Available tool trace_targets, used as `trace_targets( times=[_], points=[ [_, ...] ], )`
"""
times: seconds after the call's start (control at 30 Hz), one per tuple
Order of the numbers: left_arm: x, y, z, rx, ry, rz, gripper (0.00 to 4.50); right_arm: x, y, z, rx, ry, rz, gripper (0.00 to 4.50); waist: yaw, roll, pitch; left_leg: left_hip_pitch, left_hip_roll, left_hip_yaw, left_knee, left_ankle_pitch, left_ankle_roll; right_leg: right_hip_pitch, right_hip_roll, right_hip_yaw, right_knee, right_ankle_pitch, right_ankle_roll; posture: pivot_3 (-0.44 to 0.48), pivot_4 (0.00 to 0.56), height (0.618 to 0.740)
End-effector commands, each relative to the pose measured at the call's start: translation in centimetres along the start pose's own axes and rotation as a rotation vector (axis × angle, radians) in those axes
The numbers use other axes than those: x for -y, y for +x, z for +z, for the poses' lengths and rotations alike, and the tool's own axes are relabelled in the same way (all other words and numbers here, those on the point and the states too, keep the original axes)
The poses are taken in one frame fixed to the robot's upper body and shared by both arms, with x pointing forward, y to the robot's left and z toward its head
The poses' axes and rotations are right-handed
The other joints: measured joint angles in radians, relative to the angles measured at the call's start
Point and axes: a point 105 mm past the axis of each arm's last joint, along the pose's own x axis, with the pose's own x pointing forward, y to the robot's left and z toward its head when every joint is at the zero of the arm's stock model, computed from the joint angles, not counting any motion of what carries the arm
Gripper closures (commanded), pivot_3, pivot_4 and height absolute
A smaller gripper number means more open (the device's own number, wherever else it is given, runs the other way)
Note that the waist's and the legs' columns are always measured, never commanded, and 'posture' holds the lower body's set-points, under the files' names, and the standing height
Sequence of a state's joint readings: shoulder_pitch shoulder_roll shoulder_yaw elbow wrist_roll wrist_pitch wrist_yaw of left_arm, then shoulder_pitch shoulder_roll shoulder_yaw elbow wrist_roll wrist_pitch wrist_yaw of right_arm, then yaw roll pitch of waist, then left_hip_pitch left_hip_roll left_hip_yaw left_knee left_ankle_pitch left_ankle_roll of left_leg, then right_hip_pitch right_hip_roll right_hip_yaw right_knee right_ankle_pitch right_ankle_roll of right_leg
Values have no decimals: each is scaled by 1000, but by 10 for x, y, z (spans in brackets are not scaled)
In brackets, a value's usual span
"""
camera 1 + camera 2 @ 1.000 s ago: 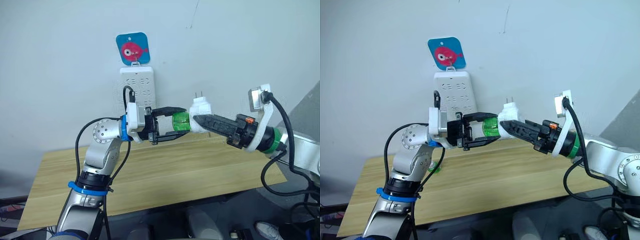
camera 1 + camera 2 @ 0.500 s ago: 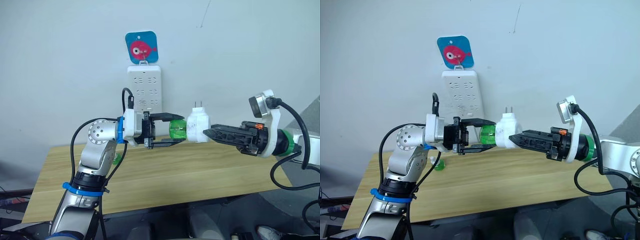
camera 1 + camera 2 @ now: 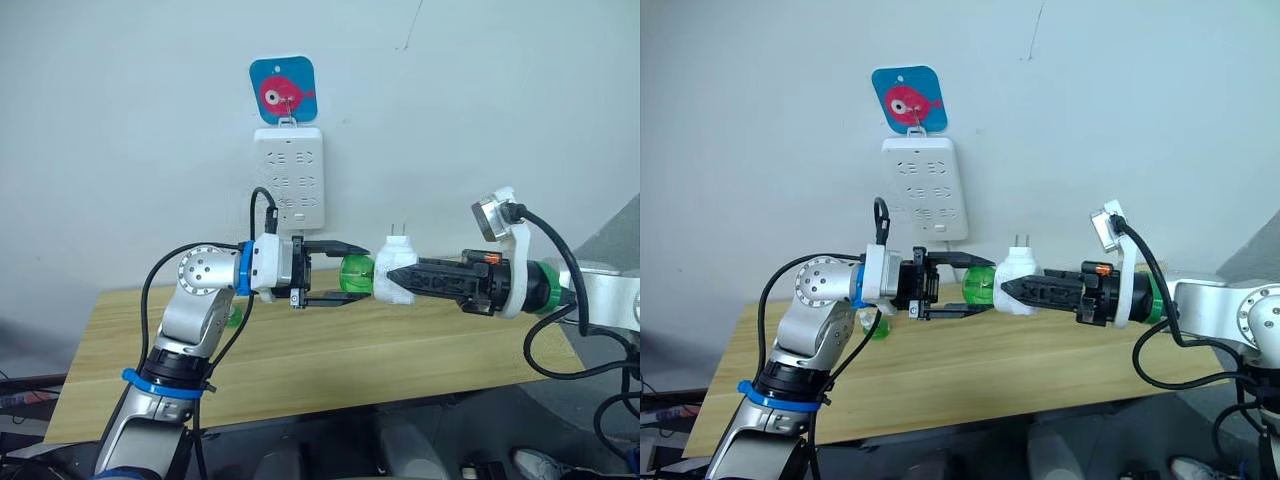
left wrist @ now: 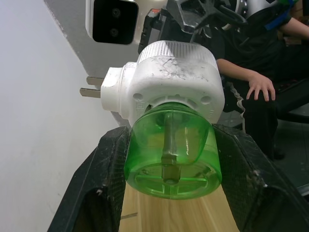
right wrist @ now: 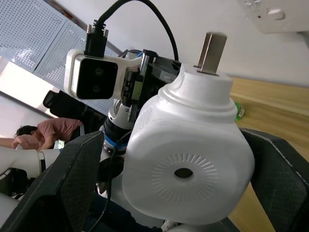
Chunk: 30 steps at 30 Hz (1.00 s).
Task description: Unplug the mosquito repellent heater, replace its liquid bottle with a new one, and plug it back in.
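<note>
Held in mid-air below the wall power strip (image 3: 289, 176): white rounded mosquito repellent heater (image 3: 398, 272), prongs up, clamped between the right gripper (image 3: 392, 275) fingers. Seated in its round opening, a green translucent bottle (image 3: 355, 273) with a central wick, flanked closely by the left gripper (image 3: 345, 272) fingers. Under both, the wooden table (image 3: 330, 350).
</note>
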<state>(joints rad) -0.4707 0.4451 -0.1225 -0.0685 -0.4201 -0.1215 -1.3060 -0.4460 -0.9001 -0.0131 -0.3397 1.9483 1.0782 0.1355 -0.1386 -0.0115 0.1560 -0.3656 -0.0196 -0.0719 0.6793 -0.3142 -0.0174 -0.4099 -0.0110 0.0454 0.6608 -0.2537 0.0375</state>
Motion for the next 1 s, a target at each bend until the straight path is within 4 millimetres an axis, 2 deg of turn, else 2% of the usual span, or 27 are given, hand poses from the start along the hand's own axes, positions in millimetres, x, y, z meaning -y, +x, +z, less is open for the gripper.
trace_targets(
  times=[0.03, 0.07, 0.13, 0.27, 0.37, 0.43, 0.5, 0.57, 0.67, 0.77, 0.87, 0.93, 1.0],
  points=[
    [0, -1, 8, 7, 50, -3, 2168, -10, 3, 2, 11, -20, 41, 0, 0, 0, 0, 0, 0, 0, 0, 0, 0, 0, 0, 0, 0, 0, 0, -208, 143, 730],
    [0, -1, 8, 6, 50, -3, 2168, -10, 3, 2, 14, -19, 41, 0, 0, 0, 0, 0, 0, 0, 0, 0, 0, 0, 0, 0, 0, 0, 0, -206, 142, 730],
    [1, -2, 8, 7, 53, -6, 2168, -10, 4, 4, 23, -16, 42, 353, 0, 0, 0, 0, 0, 0, 0, 0, 0, 0, 0, 0, 0, 0, 0, -205, 141, 730],
    [0, -2, 9, 9, 51, -3, 2168, -12, 5, 3, 16, -18, 64, 1523, 0, -1, 1, 0, 0, 0, 0, 0, 0, 0, 0, 0, 0, 0, 0, -208, 139, 730],
    [0, -2, 9, 4, 9, -17, 2168, -17, 6, 4, 14, -39, 78, 1539, 0, -1, 1, 0, -1, 0, 0, 0, 0, 0, -1, 0, 0, 0, 0, -210, 139, 730],
    [0, -2, 2, -64, -128, -52, 2168, -23, 5, 5, -17, -98, 70, 1539, 0, -1, 2, 0, -1, 0, 0, 0, 0, 0, -1, 0, 0, 0, 0, -210, 138, 730],
    [2, -5, -3, -144, -355, -87, 2168, -28, 5, 4, -59, -207, 56, 1539, -1, -1, 4, 0, -1, 0, 0, 0, 0, 0, -1, -1, 1, 0, 0, -209, 138, 730],
    [5, -8, -1, -204, -602, -131, 2169, -32, 4, 1, -109, -324, 50, 1539, -2, 0, 5, 0, -1, -1, 0, 0, 0, 0, 2, -1, 1, -2, 3, -210, 139, 730],
    [1, -11, 9, -210, -838, -171, 2174, -37, 5, 0, -137, -414, 69, 1539, -3, 0, 5, 0, -1, -2, 0, 0, 0, 0, 4, -3, 1, -4, 6, -215, 137, 730],
    [-5, -10, 16, -182, -864, -186, 2175, -39, 6, 1, -135, -438, 86, 1539, -2, -1, 5, 0, -1, -1, 0, 0, 0, 0, 4, -4, 1, -4, 6, -218, 136, 730],
    [-8, -11, 16, -165, -800, -180, 2175, -38, 6, 2, -116, -419, 91, 1539, -2, -1, 5, 0, -1, -1, 0, 0, 0, -1, 2, -3, 1, -2, 4, -217, 136, 730],
    [-7, -14, 13, -181, -699, -179, 1460, -36, 5, 3, -99, -388, 84, 1539, -1, -1, 5, 0, -1, -2, 0, 0, 0, -1, -2, -2, 1, -1, 2, -217, 136, 730],
    [-6, -16, 8, -185, -588, -161, 925, -33, 3, 4, -83, -353, 73, 1539, -1, 0, 5, 0, -1, -2, 0, 0, 0, -1, -3, -2, 1, -1, 1, -216, 135, 730]
  ],
)
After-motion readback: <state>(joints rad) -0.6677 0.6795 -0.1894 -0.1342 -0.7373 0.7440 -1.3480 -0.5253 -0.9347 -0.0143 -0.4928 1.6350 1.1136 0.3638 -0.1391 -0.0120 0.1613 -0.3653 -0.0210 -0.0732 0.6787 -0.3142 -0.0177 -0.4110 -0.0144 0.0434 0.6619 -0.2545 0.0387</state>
